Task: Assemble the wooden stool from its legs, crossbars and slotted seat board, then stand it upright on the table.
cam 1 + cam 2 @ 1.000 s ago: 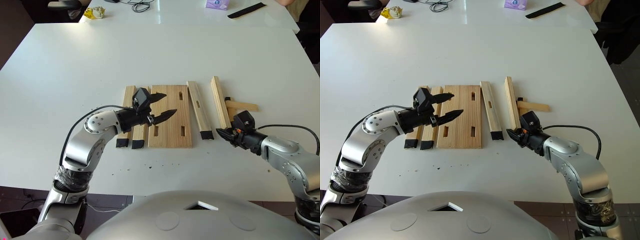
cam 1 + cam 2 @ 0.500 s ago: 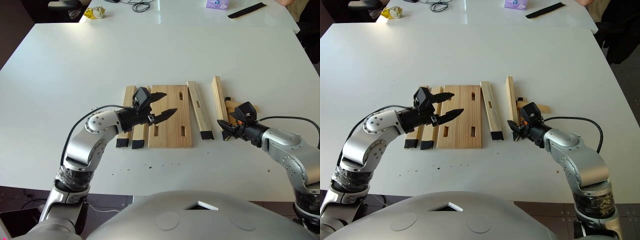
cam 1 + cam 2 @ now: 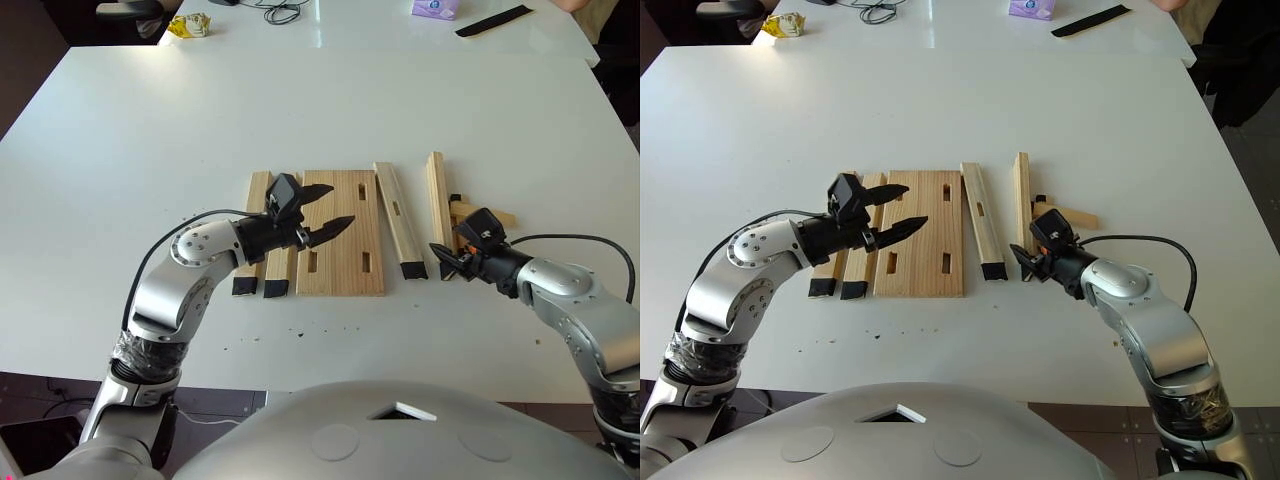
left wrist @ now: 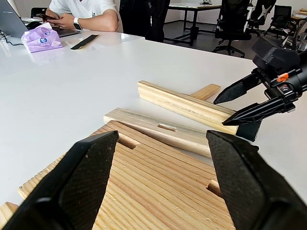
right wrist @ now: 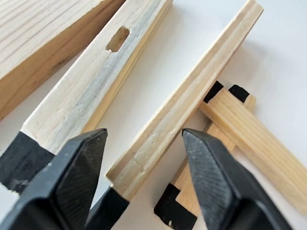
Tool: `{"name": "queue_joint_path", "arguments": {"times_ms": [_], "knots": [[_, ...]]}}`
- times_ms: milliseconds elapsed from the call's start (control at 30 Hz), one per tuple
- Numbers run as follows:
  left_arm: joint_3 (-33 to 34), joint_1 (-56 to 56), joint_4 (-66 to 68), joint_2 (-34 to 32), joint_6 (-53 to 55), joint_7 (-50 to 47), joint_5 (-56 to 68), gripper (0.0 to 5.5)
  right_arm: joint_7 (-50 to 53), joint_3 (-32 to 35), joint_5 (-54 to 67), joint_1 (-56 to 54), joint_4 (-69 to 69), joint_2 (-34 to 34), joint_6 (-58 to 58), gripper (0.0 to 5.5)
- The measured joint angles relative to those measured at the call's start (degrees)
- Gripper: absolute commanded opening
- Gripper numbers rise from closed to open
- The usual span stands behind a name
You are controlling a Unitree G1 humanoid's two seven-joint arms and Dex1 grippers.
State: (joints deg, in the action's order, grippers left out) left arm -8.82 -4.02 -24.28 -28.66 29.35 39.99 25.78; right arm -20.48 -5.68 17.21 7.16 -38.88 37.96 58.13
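Seat board [image 3: 345, 250] flat mid-desk [image 3: 150, 130], slots unfilled, nothing assembled yet. Two legs [image 3: 257, 192] lie to its left, a slotted leg [image 3: 393, 210] lies just beside its right edge, and an outer leg [image 3: 436, 195] rests partly over a crossbar [image 3: 492, 213]. Right pincer [image 3: 440, 260] gapes, jaws straddling the outer leg's black-capped near end without pinching; likely lined up to grab it. Left pincer [image 3: 340, 205] is spread wide, holding nothing, hovering over the board's left part, probably ready to steady it. No containers here.
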Motion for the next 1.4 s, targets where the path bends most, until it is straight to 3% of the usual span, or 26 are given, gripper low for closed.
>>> {"name": "queue_joint_path", "arguments": {"times_ms": [267, 400, 800, 1400], "knots": [[0.0, -0.7, 0.4, 0.1, 0.0, 0.0, 0.0, 3.41, -0.5, -1.3, -2.6, 1.2, -0.4, 1.7, -1.3, 1.3], [0.1, -1.1, 0.5, 0.1, 0.0, 0.0, 0.0, 3.41, -0.7, -1.6, -3.7, 1.6, -0.6, 2.5, -1.7, 1.05], [0.1, -1.5, 0.5, 0.1, 0.3, 0.0, 0.0, 3.41, -1.5, -2.2, -4.5, 2.2, 0.5, 2.4, -3.7, 1.02], [3.4, -4.9, 3.5, 2.3, 4.3, -2.4, 2.0, 3.41, 2.2, 1.0, -4.7, 0.9, 2.0, -5.9, -3.8, 1.02]]}}
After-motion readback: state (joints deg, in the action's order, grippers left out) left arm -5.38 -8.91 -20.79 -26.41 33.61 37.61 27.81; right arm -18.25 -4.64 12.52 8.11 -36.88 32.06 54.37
